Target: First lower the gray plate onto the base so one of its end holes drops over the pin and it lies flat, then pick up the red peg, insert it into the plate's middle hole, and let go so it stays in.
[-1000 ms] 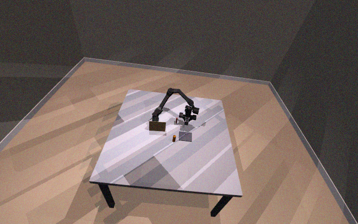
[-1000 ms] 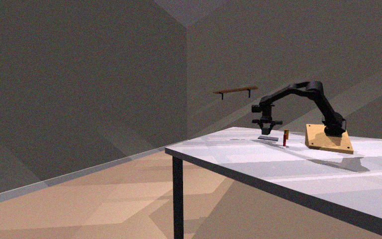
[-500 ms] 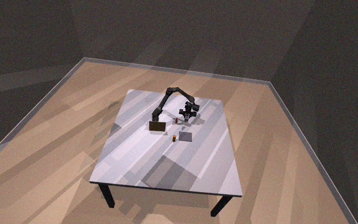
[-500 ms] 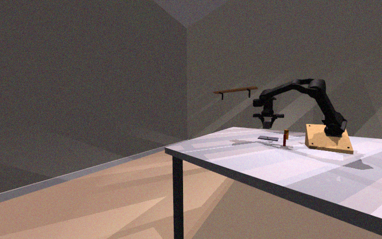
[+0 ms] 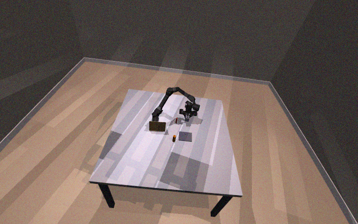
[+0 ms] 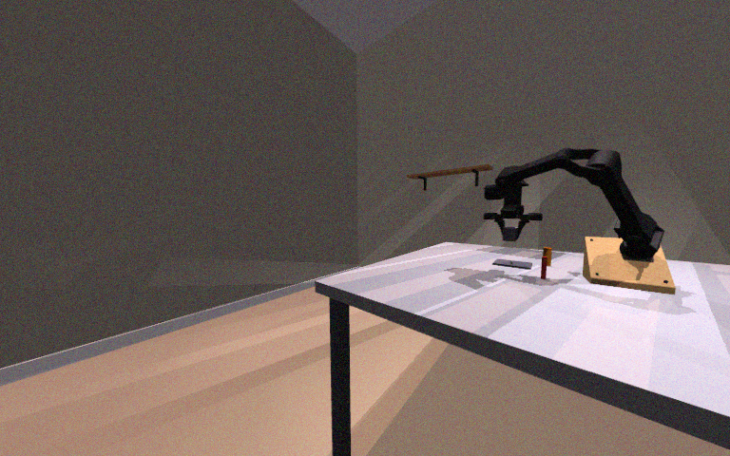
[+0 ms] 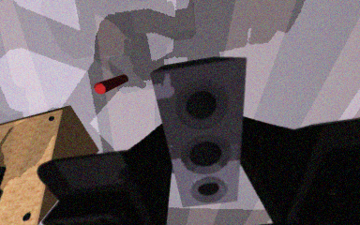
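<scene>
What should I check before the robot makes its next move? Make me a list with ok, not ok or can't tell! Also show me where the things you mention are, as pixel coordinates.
1. Claw [image 5: 187, 117] [image 6: 509, 232] [image 7: 195, 119] shut on the gray plate [image 5: 187, 119] [image 6: 509, 234] [image 7: 178, 131]: ok.
2. Plate's holes uncovered: ok, the wrist view shows three.
3. Plate held above the table [image 5: 137, 171] [image 6: 592, 332]: ok, the exterior view shows a gap.
4. Plate over the base [image 5: 184, 137] [image 6: 506, 263]: not ok, the top view shows it off to one side.
5. End hole lined up with the pin: cannot tell, the pin is too small to judge.
6. Red peg [image 5: 176, 120] [image 6: 544, 267] [image 7: 112, 83] standing up: ok.
</scene>
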Robot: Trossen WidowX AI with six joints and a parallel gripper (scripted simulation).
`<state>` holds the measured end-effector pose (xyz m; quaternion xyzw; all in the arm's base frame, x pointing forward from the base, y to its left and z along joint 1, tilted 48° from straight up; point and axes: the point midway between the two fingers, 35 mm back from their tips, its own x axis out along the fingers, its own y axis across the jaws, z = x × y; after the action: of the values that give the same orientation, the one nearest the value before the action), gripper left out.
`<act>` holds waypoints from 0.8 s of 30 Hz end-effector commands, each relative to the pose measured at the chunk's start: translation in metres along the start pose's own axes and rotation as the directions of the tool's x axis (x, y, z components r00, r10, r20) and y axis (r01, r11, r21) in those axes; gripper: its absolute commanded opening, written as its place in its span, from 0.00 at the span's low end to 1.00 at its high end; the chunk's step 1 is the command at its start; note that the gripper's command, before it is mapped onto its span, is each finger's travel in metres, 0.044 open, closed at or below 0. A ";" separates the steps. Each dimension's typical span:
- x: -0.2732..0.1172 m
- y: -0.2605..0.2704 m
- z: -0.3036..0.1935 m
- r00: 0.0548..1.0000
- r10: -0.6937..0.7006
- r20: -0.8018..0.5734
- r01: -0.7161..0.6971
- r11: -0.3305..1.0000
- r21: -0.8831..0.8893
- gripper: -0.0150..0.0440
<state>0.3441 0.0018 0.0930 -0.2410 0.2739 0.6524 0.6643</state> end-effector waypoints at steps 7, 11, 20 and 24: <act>0.014 -0.008 -0.031 1.000 0.006 -0.005 -0.007 0.998 -0.059 0.25; 0.019 -0.011 -0.042 1.000 0.006 -0.006 -0.007 0.997 -0.082 0.25; 0.031 -0.014 -0.069 1.000 0.008 -0.011 -0.009 0.992 -0.128 0.25; 0.037 -0.016 -0.080 1.000 0.007 -0.011 -0.009 0.988 -0.154 0.25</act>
<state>0.3571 -0.0240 0.0202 -0.2898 0.2305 0.6687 0.6447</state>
